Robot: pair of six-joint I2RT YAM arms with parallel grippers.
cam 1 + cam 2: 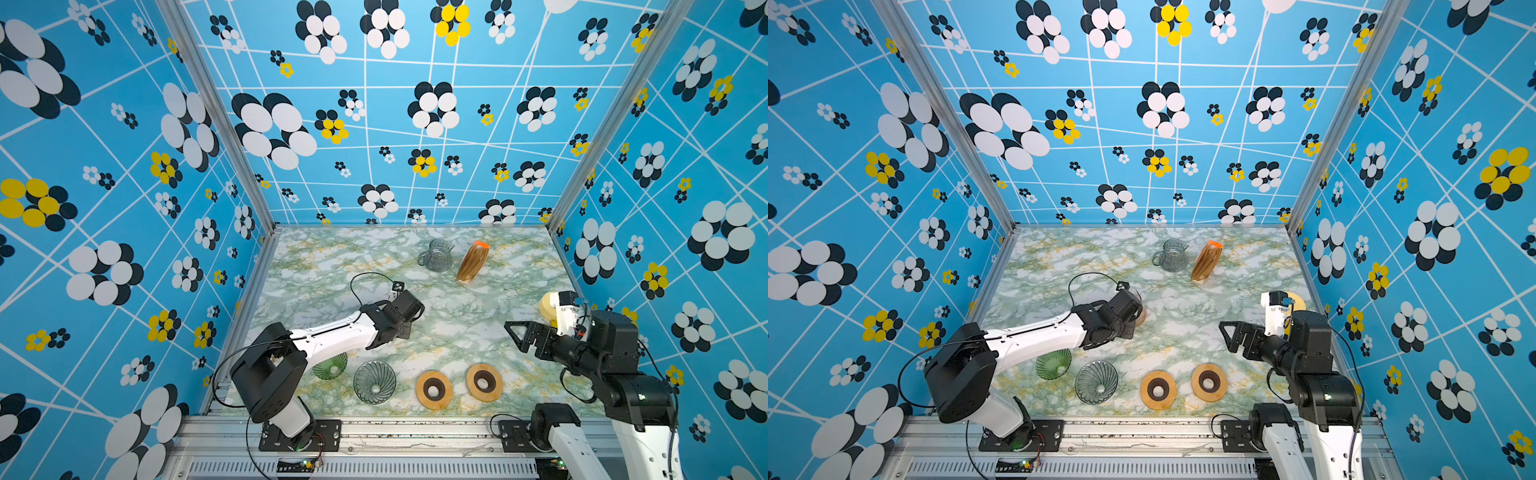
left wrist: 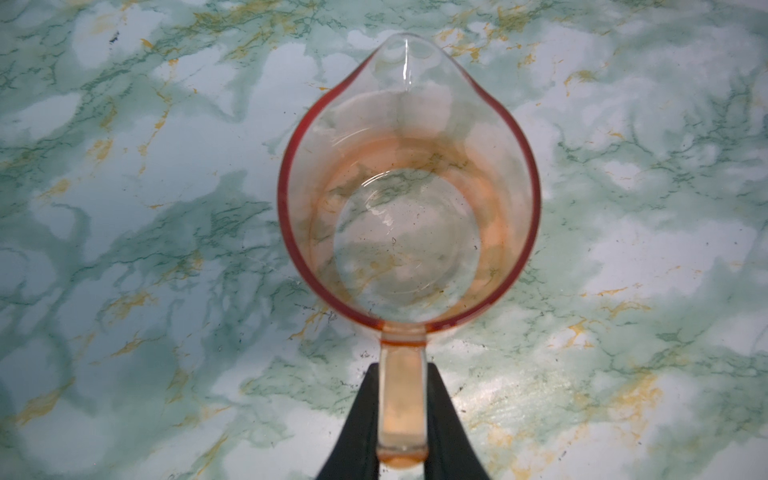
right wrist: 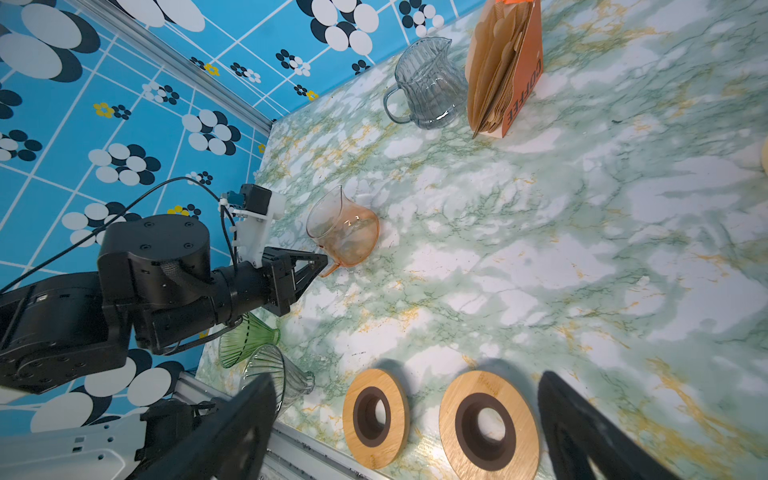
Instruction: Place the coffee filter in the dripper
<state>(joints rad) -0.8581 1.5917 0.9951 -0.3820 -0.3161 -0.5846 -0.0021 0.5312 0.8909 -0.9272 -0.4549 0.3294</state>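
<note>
In both top views we see the left pincer (image 1: 401, 328) low over the marble table (image 1: 324, 266), its jaws hidden under the wrist. In a top view a sliver of the orange glass jug (image 1: 1142, 316) shows just past its tip. The filter pack (image 1: 473, 262) stands well beyond this pincer, near the back wall, with a grey glass jug (image 1: 437, 255) just beside it. The green dripper (image 1: 330, 365) sits behind the pincer, partly under its arm, and a clear dripper (image 1: 374, 381) is next to it. The right pincer (image 1: 515, 332) stands well apart from the left one. 2 wooden rings (image 1: 434, 390) lie between it and the front edge.

In the left wrist view, the left pincer (image 2: 402, 374) is clamped narrow on the handle (image 2: 402, 399) of the orange jug, which stands upright on the table.

In the right wrist view, the right pincer (image 3: 405, 376) has its jaws spread wide and holds nothing. The 2 rings lie just ahead of them. The filter pack (image 3: 498, 70) is far ahead, and the green dripper (image 3: 245, 345) stands upright.
</note>
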